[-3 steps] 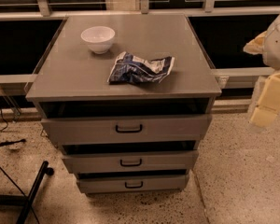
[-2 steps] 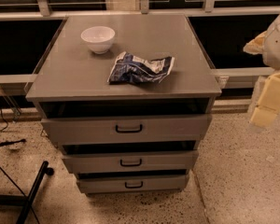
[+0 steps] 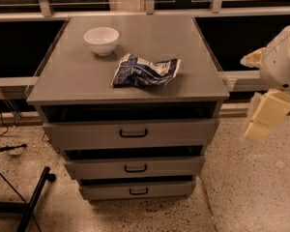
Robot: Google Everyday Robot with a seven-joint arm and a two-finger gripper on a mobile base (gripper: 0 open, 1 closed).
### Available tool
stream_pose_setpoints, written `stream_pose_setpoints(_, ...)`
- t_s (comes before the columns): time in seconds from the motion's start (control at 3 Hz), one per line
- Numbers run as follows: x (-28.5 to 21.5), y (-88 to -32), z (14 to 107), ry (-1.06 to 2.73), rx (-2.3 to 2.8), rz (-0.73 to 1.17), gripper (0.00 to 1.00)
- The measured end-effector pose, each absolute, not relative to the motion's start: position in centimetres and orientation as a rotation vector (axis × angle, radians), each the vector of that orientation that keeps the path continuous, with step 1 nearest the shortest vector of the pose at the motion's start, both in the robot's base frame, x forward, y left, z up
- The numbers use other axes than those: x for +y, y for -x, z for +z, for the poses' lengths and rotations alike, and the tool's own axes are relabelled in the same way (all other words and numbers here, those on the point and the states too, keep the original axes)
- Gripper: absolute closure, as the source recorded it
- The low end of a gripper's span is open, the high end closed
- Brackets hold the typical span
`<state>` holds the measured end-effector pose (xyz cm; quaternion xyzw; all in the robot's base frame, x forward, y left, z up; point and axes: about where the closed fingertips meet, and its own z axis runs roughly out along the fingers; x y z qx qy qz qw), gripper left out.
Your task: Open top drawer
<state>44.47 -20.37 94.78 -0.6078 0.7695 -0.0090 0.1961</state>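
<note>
The top drawer (image 3: 87,135) is the widest grey front under the cabinet top, with a small black bar handle (image 3: 133,133) at its centre. A dark gap shows above its front edge. My gripper (image 3: 262,118) hangs in the air off the cabinet's right side, above the height of the cabinet top. It is well clear of the handle and touches nothing. The white arm (image 3: 282,62) comes in from the right edge.
A mid-sized drawer (image 3: 134,167) and the smallest drawer (image 3: 137,190) sit below. On the cabinet top (image 3: 77,76) lie a white bowl (image 3: 101,40) and a crumpled blue chip bag (image 3: 145,70). A black stand leg (image 3: 34,197) and cables lie on the floor to the left.
</note>
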Motion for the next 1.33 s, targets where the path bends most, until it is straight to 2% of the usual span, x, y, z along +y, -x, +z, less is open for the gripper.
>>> stream_pose_setpoints(1.33,-13.5,-46.4,81.7,1.749,2.053,0.215,0.0)
